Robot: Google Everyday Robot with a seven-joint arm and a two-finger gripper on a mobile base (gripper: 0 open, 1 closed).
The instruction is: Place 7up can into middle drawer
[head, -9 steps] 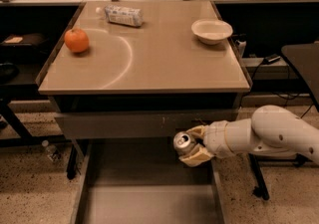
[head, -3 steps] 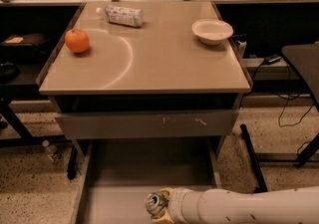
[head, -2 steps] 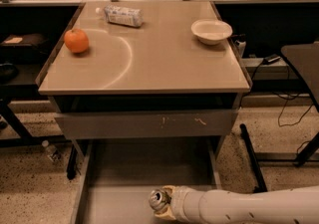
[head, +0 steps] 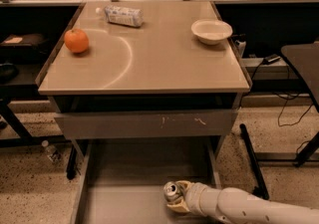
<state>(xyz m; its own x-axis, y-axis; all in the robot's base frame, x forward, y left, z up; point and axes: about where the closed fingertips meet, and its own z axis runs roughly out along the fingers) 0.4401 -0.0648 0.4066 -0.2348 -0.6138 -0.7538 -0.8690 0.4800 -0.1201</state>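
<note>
Gripping the shiny round 7up can (head: 173, 191), the claw (head: 175, 197) hangs over the flat-floored middle drawer (head: 129, 168).

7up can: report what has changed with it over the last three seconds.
The tool, shut on the 7up can, carried it from beside the drawer front down over the open middle drawer, then edged toward its right wall. Nothing was let go. The orange, bowl and bottle on the tabletop stayed put.
</note>
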